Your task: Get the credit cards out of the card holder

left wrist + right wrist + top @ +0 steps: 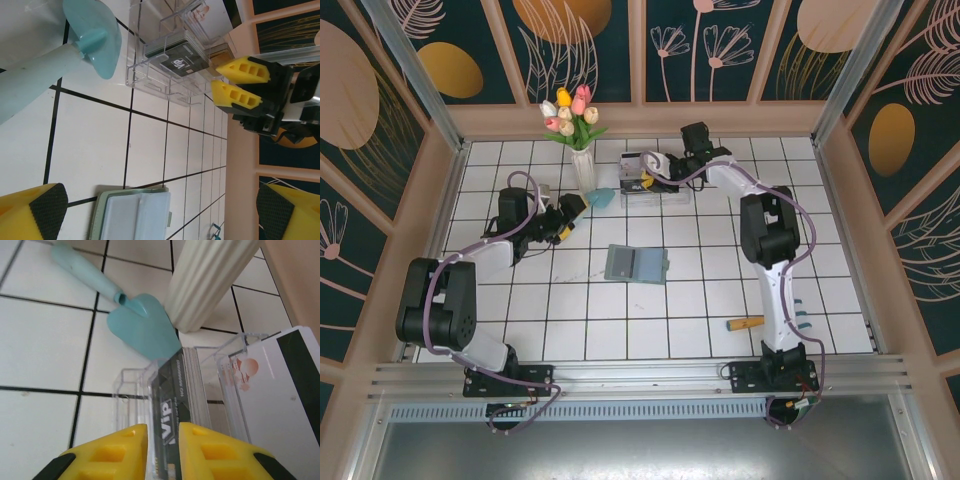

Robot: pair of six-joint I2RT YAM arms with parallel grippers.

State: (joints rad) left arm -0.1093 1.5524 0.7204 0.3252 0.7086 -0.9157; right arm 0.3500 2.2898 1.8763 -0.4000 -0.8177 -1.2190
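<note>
White tiles (pixel 700 330) around card holder (pixel 636 264)

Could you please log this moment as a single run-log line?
left gripper: jaws open | right gripper: jaws open at clear box | VIP card: in box | card holder: lies open

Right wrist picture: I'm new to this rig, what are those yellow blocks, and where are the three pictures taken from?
Those blocks are the two fingers of the right gripper, filmed from that arm's wrist. They stand narrowly apart astride a dark VIP card upright in a clear plastic box; whether they pinch it I cannot tell. The top picture looks down on both robot arms at a tiled table. The left wrist camera shows the left gripper wide open, holding nothing. The open card holder lies flat mid-table; a vase of tulips and a teal trowel sit near the box.
</note>
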